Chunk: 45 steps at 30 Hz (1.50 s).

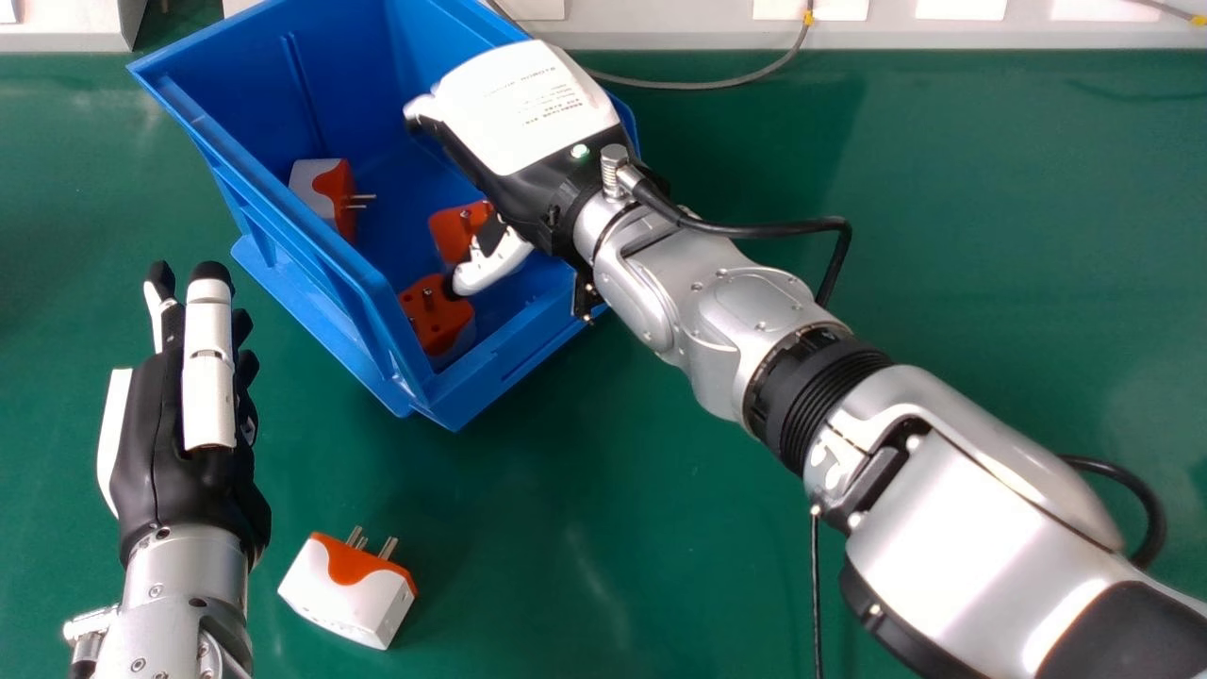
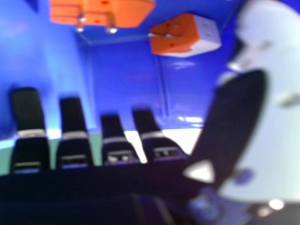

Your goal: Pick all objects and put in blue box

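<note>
My right hand (image 1: 528,113) is over the blue box (image 1: 311,273), palm down, with its thumb low inside near two orange-and-white plug adapters. One adapter (image 1: 438,316) lies by the box's near corner at the thumb tip; another (image 1: 457,231) is partly hidden behind the thumb. A third adapter (image 1: 321,193) rests by the box's left wall. In the right hand view my right hand (image 2: 72,136) has straight fingers and holds nothing, with adapters (image 2: 101,11) (image 2: 185,35) beyond them. A white adapter with an orange top (image 1: 349,589) lies on the table, just right of my idle, open left hand (image 1: 189,405).
The green table (image 1: 585,528) surrounds the box. A grey cable (image 1: 717,83) and a white ledge (image 1: 679,28) run along the table's far edge. My right forearm crosses the table's right side, with a black cable (image 1: 773,228) looped above its wrist.
</note>
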Each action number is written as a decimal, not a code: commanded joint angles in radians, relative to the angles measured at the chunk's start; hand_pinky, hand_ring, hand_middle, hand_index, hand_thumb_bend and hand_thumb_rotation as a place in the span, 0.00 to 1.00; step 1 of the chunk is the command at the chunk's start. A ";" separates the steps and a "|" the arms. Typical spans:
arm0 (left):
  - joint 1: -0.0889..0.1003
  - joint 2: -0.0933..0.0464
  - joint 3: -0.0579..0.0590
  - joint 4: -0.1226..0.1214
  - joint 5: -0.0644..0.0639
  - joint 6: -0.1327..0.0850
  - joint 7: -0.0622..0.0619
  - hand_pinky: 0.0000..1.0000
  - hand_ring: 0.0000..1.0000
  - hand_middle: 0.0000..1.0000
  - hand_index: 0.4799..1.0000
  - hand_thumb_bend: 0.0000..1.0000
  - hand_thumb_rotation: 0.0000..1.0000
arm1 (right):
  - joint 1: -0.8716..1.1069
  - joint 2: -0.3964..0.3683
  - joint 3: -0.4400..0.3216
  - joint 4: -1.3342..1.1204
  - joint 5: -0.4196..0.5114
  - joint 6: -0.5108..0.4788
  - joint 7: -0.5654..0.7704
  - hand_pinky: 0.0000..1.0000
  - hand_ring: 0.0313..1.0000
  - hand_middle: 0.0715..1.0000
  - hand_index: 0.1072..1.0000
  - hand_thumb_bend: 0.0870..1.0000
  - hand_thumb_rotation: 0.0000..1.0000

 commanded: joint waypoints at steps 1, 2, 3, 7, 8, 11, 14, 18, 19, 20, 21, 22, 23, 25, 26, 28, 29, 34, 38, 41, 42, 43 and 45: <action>-0.014 0.005 0.006 -0.004 0.000 -0.009 -0.003 0.99 0.97 0.98 0.99 0.29 0.95 | -0.013 -0.013 -0.038 -0.035 0.032 -0.004 -0.031 0.89 0.99 0.99 0.98 0.52 0.49; -0.013 0.004 0.006 -0.006 -0.001 -0.008 -0.003 0.99 0.97 0.98 0.99 0.29 0.95 | -0.012 -0.014 -0.051 -0.041 0.045 -0.009 -0.029 0.89 0.99 0.99 0.98 0.52 0.49; -0.012 0.004 0.006 -0.007 -0.001 -0.008 -0.003 0.99 0.97 0.98 0.99 0.29 0.95 | -0.010 -0.015 -0.059 -0.046 0.053 -0.011 -0.028 0.90 0.99 0.99 0.99 0.50 0.49; -0.012 0.004 0.012 0.007 -0.004 -0.021 -0.009 0.99 0.97 0.98 0.99 0.29 0.95 | 0.023 -0.025 -0.133 -0.123 0.128 -0.038 -0.028 0.90 1.00 1.00 1.00 0.46 0.47; -0.011 0.004 0.014 0.010 -0.006 -0.023 -0.011 0.99 0.97 0.98 0.99 0.29 0.95 | 0.040 -0.035 -0.151 -0.166 0.143 -0.045 -0.028 0.90 1.00 1.00 1.00 0.45 0.47; -0.007 0.005 0.021 0.015 -0.008 -0.031 -0.020 0.99 0.98 0.98 0.99 0.29 0.95 | 0.098 -0.070 -0.172 -0.295 0.154 -0.051 -0.028 0.90 1.00 1.00 1.00 0.41 0.44; -0.002 0.008 0.031 0.019 -0.010 -0.038 -0.031 1.00 0.98 0.98 0.99 0.29 0.95 | 0.180 -0.112 -0.183 -0.449 0.148 -0.057 -0.026 0.91 1.00 1.00 1.00 0.39 0.43; 0.009 0.017 0.047 0.021 -0.017 -0.047 -0.045 1.00 0.98 0.98 0.99 0.30 0.95 | 0.398 -0.214 -0.212 -0.826 0.131 -0.062 0.002 0.91 1.00 1.00 1.00 0.37 0.43; 0.010 0.019 0.052 0.028 -0.019 -0.053 -0.050 0.99 0.98 0.98 0.99 0.30 0.95 | 0.442 -0.233 -0.217 -0.894 0.123 -0.062 0.005 0.91 1.00 1.00 1.00 0.36 0.44; 0.010 0.021 0.056 0.034 -0.020 -0.058 -0.054 0.99 0.98 0.98 0.99 0.30 0.95 | 0.474 -0.245 -0.221 -0.944 0.117 -0.060 0.009 0.91 1.00 1.00 1.00 0.35 0.44; 0.012 0.022 0.061 0.037 -0.020 -0.062 -0.059 0.99 0.98 0.98 0.99 0.30 0.95 | 0.520 -0.265 -0.227 -1.007 0.110 -0.064 0.008 0.91 1.00 1.00 1.00 0.35 0.44; 0.013 0.024 0.066 0.041 -0.021 -0.066 -0.063 0.99 0.98 0.98 0.99 0.30 0.95 | 0.563 -0.282 -0.232 -1.061 0.105 -0.069 0.008 0.91 1.00 1.00 1.00 0.35 0.44; 0.014 0.025 0.070 0.043 -0.022 -0.069 -0.066 0.99 0.98 0.98 0.99 0.31 0.95 | 0.604 -0.296 -0.238 -1.112 0.104 -0.072 0.010 0.91 1.00 1.00 1.00 0.35 0.45; 0.016 0.025 0.074 0.046 -0.023 -0.074 -0.072 0.99 0.98 0.98 0.99 0.31 0.95 | 0.661 -0.315 -0.244 -1.181 0.103 -0.071 0.017 0.91 1.00 1.00 1.00 0.34 0.45; 0.020 0.025 0.077 0.044 -0.023 -0.078 -0.076 1.00 0.98 0.98 0.98 0.31 0.95 | 0.705 -0.327 -0.247 -1.226 0.105 -0.075 0.022 0.90 1.00 1.00 1.00 0.34 0.46; 0.026 0.028 0.084 0.046 -0.025 -0.086 -0.082 1.00 0.98 0.98 0.99 0.31 0.95 | 0.788 -0.353 -0.255 -1.303 0.107 -0.085 0.030 0.91 1.00 1.00 1.00 0.34 0.47; 0.029 0.030 0.089 0.049 -0.027 -0.090 -0.085 1.00 0.98 0.98 0.99 0.31 0.95 | 0.832 -0.371 -0.259 -1.337 0.106 -0.095 0.033 0.91 1.00 1.00 1.00 0.34 0.47; 0.043 0.028 0.106 0.062 -0.030 -0.113 -0.090 1.00 0.99 0.99 0.99 0.31 0.95 | 1.005 -0.468 -0.290 -1.429 0.098 -0.179 0.041 0.92 1.00 1.00 0.99 0.34 0.50; 0.077 0.025 0.106 0.037 -0.024 -0.115 -0.087 1.00 0.98 0.98 0.98 0.30 0.94 | 1.154 -0.571 -0.333 -1.485 0.113 -0.277 0.055 0.92 1.00 1.00 0.98 0.34 0.50; 0.096 0.025 0.113 0.036 -0.031 -0.127 -0.093 1.00 0.98 0.98 0.98 0.30 0.94 | 1.242 -0.626 -0.363 -1.513 0.113 -0.335 0.064 0.93 1.00 1.00 0.98 0.34 0.51; 0.099 0.024 0.112 0.038 -0.029 -0.133 -0.094 1.00 0.98 0.98 0.98 0.30 0.94 | 1.272 -0.643 -0.371 -1.520 0.114 -0.357 0.067 0.93 1.00 1.00 0.98 0.34 0.51; 0.101 0.024 0.110 0.040 -0.027 -0.138 -0.095 1.00 0.98 0.98 0.98 0.30 0.94 | 1.291 -0.652 -0.376 -1.523 0.115 -0.372 0.069 0.93 1.00 1.00 0.98 0.34 0.51; 0.107 0.022 0.105 0.043 -0.025 -0.148 -0.098 1.00 0.98 0.98 0.98 0.30 0.94 | 1.326 -0.665 -0.383 -1.521 0.114 -0.404 0.070 0.93 1.00 1.00 0.97 0.33 0.52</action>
